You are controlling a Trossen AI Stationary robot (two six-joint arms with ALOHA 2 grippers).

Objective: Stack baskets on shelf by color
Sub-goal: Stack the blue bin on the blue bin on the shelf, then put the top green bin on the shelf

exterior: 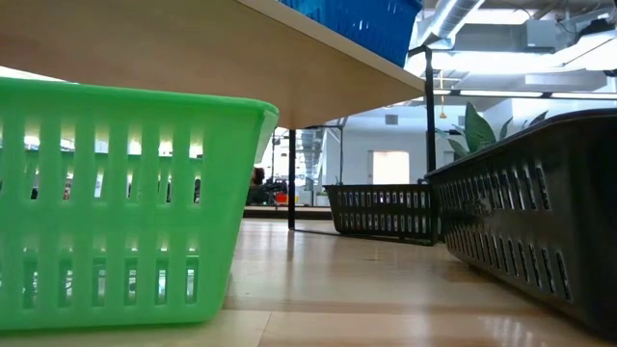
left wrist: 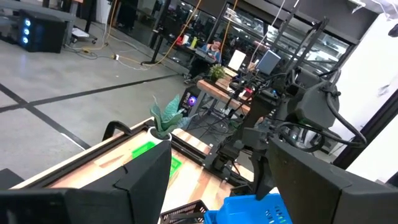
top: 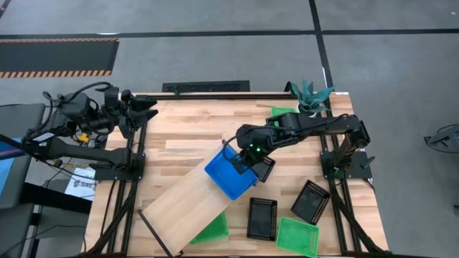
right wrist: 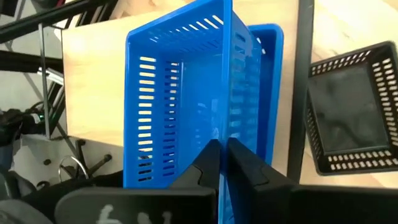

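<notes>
Perforated blue basket (right wrist: 180,93) on shelf (top: 188,204)

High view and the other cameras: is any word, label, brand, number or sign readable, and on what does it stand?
No text reads clearly in any view.
White sheet beside the table, by the left arm's base: dark print, too small to read.
Right gripper, shut on the blue basket: pale marks on its body, blurred.
Striped floor mat: orange and black hazard stripes only, no words.
Shelf: no label visible.
</notes>
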